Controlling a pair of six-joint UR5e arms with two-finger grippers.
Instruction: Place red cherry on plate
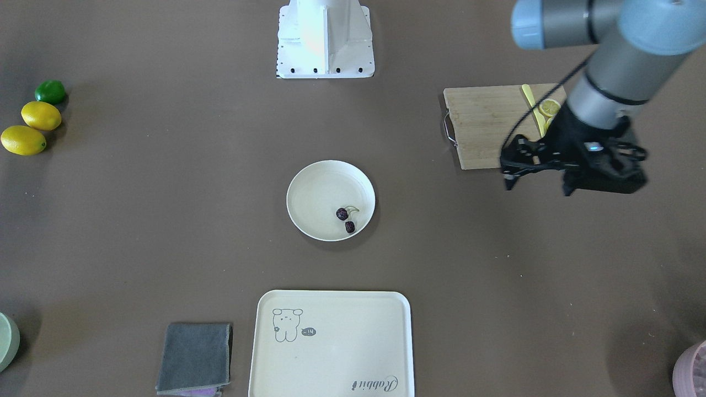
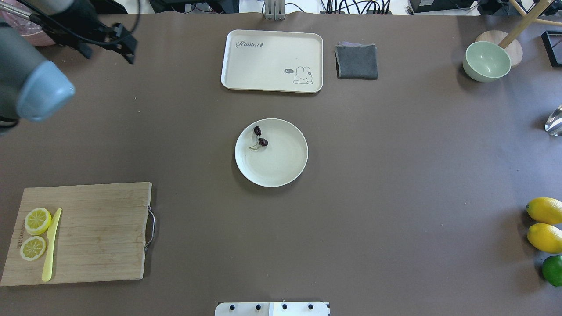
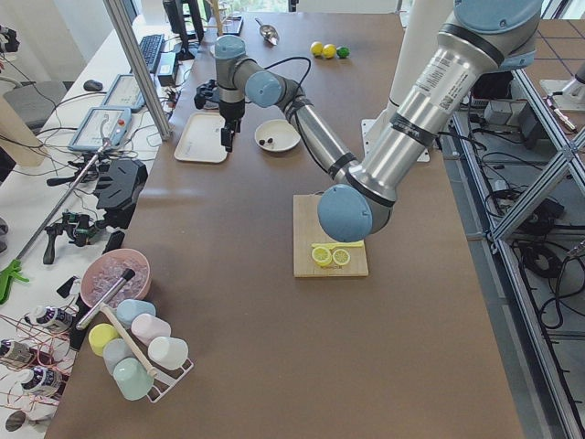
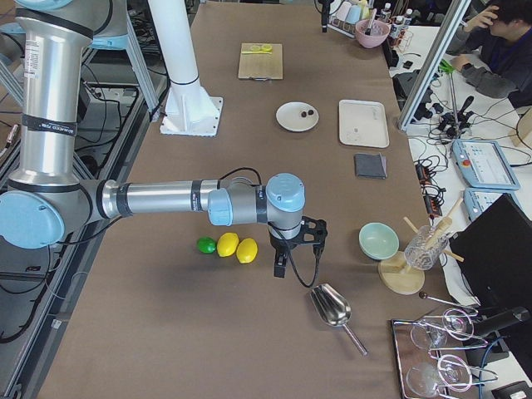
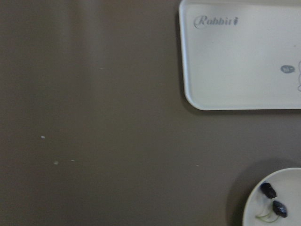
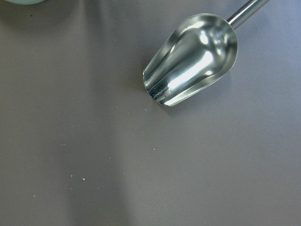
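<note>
– Left gripper (image 2: 109, 57): report state.
– Its fingers stand apart with nothing between them. It hangs over open table beside the rabbit tray, not far from the plate (image 2: 276, 164). The right gripper (image 4: 283, 264) shows only in the right side view, near the whole lemons (image 4: 237, 248) and a metal scoop (image 6: 190, 59). It is open.

– Location of the red cherry (image 2: 260, 136)?
– It lies inside the plate, on the half towards the rabbit tray (image 2: 246, 66), near the rim on the robot's left. By position, the placement looks complete.

– Handling properties?
– Judged from its appearance, it is very light and small. The two round fruits are likely to roll or slip under a flat finger. The stem looks thin and flexible, so it may bend or tear if it takes the load.

– Recommended hold point, if a re-grip is needed?
– Close on one fruit body across its width, from above. The stem is too fine to hold securely. Use low force.

– Orientation?
– The two fruits lie one beyond the other, touching or nearly so. The long axis runs roughly away from the robot, tilted slightly. The stem loops out from the nearer fruit towards the robot's left.
</note>
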